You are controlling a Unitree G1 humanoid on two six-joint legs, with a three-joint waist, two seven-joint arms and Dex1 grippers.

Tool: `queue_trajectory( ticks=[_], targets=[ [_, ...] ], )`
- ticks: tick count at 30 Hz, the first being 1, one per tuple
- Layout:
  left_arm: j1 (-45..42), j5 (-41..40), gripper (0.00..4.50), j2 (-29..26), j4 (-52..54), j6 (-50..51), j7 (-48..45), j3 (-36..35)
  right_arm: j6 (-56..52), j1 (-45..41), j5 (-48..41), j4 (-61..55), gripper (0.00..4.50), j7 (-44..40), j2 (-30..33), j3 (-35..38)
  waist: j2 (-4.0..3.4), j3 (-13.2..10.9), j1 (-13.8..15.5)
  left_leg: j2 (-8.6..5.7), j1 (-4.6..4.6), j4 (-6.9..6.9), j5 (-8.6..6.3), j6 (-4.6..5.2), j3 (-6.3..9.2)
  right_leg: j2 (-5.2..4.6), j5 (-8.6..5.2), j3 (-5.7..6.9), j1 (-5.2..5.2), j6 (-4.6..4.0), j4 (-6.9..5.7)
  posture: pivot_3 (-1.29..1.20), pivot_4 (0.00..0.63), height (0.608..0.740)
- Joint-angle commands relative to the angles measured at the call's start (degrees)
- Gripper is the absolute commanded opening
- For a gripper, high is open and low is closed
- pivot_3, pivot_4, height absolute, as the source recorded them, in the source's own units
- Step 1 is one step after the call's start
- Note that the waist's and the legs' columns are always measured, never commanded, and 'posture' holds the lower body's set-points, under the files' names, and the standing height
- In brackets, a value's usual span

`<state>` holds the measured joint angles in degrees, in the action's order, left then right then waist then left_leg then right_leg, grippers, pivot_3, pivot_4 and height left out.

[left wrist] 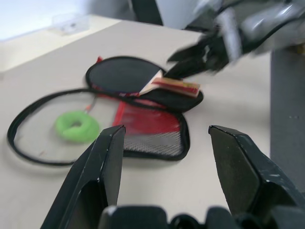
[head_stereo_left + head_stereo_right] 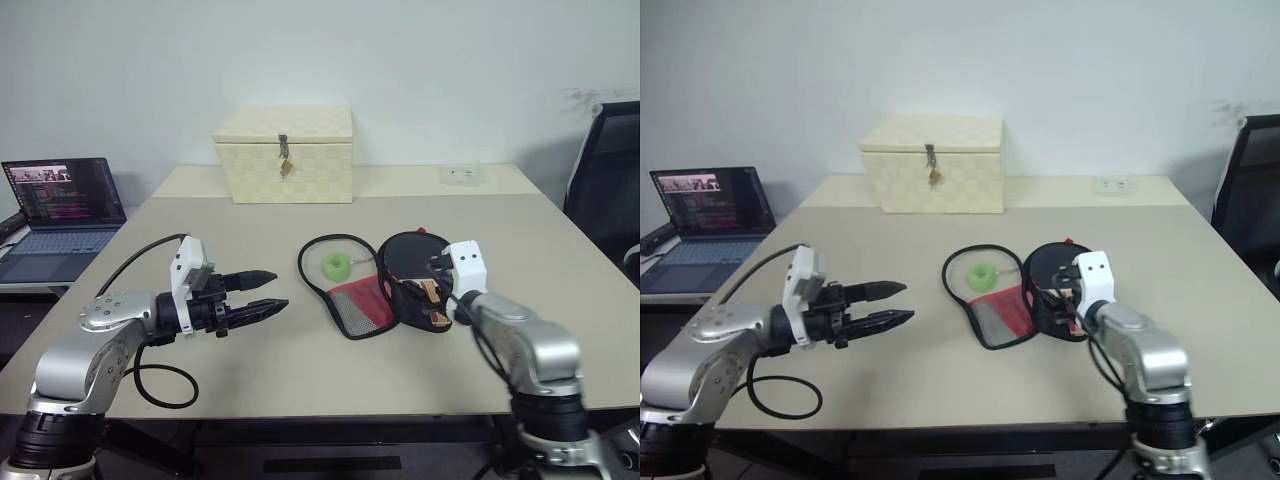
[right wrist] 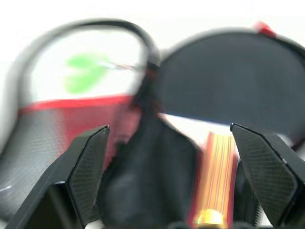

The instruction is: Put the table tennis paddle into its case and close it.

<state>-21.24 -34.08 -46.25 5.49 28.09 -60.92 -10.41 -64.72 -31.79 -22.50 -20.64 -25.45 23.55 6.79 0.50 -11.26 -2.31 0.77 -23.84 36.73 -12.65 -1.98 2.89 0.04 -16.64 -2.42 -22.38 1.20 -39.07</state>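
Resting on the beige surface [image 2: 300, 370], the case [image 2: 372, 300] lies unzipped with its flap spread toward our left, and the table tennis paddle [image 1: 138, 76] sits on its right half, handle toward us. Our right claw [image 2: 437, 268] hangs spread wide and empty over that handle; our left claw [image 2: 262, 295] waits parted, well apart. We judge folding the flap squarely over comes first, keeping the green ring [image 2: 336, 266] clear of the zip.

The table tennis paddle [image 1: 125, 74] lies flat inside the open case [image 1: 151, 128], black face up, its pale red-striped handle resting on the case's edge. The case's red mesh flap is folded open on the table.
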Motion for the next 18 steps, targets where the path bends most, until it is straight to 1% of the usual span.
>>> queue_trajectory(
  ticks=[1,2,4,5,6,7,9,12,18],
  targets=[
    [-3.53,7.35,2.67,0.25,-8.56,-5.07,3.56,1.66,-1.85,-1.03,-9.13,-5.93,4.5,-10.02,6.19,3.08,0.03,0.02,0.09,0.0,0.02,0.01,0.0,0.0,0.02,0.01,0.0,0.03,0.03,0.0,0.0,0.0,0.15,0.74],
    [-4.93,9.48,2.48,0.87,-11.72,-6.52,4.42,2.77,-1.71,-0.76,-10.47,-6.53,4.5,-11.84,8.22,3.17,0.02,0.01,0.16,0.0,0.03,0.01,0.0,0.0,0.02,0.02,-0.01,0.03,0.03,0.0,0.01,0.0,0.15,0.74],
    [-7.88,13.26,1.77,2.68,-17.38,-9.95,5.74,4.99,-0.9,0.06,-12.28,-7.47,4.5,-14.59,11.42,2.87,0.06,0.04,0.37,-0.02,0.04,0.04,0.0,0.0,0.01,0.02,-0.01,0.04,0.06,0.01,0.02,0.0,0.15,0.74],
    [-9.82,14.72,1.48,4.1,-20.34,-10.8,7.38,5.7,-0.55,0.35,-12.63,-7.55,4.5,-15.11,12.34,2.54,0.07,0.04,0.45,-0.04,0.01,0.06,0.0,0.0,0.03,0.01,0.0,0.06,0.07,0.01,0.02,0.0,0.15,0.74],
    [-11.75,16.23,1.06,5.49,-23.36,-11.95,8.66,6.53,0.1,0.66,-12.53,-7.57,4.5,-15.44,13.23,1.88,0.11,0.06,0.51,-0.04,0.0,0.06,0.0,0.0,0.02,0.01,0.0,0.05,0.07,0.02,0.03,0.0,0.15,0.74],
    [-13.27,17.36,0.79,6.55,-25.88,-12.93,9.39,7.14,0.65,0.86,-12.36,-7.52,4.5,-15.59,13.8,1.33,0.12,0.06,0.55,-0.04,-0.03,0.08,0.0,0.0,0.02,0.0,0.0,0.06,0.07,0.02,0.04,0.0,0.15,0.74],
    [-16.3,19.63,0.04,8.87,-31.32,-15.06,10.29,8.46,1.67,1.27,-12.05,-7.34,4.5,-15.37,14.37,0.5,0.14,0.05,0.58,-0.06,-0.06,0.1,0.0,0.0,0.03,0.0,0.01,0.06,0.05,0.03,0.04,0.0,0.15,0.74],
    [-19.39,21.6,0.01,11.35,-37.12,-17.42,10.66,9.35,2.56,1.6,-12.01,-7.13,4.5,-14.81,14.57,-0.09,0.15,0.04,0.5,-0.07,-0.07,0.1,0.0,0.0,0.02,-0.01,0.01,0.05,0.04,0.03,0.02,0.0,0.15,0.74],
    [-26.54,23.75,0.01,18.48,-49.22,-21.26,10.67,10.5,3.79,3.03,-11.79,-7.53,4.5,-14.12,15.2,-0.92,0.18,0.05,0.61,-0.1,-0.1,0.14,0.0,0.01,0.04,-0.02,0.02,0.08,0.04,0.04,0.01,0.0,0.15,0.74]
  ],
)
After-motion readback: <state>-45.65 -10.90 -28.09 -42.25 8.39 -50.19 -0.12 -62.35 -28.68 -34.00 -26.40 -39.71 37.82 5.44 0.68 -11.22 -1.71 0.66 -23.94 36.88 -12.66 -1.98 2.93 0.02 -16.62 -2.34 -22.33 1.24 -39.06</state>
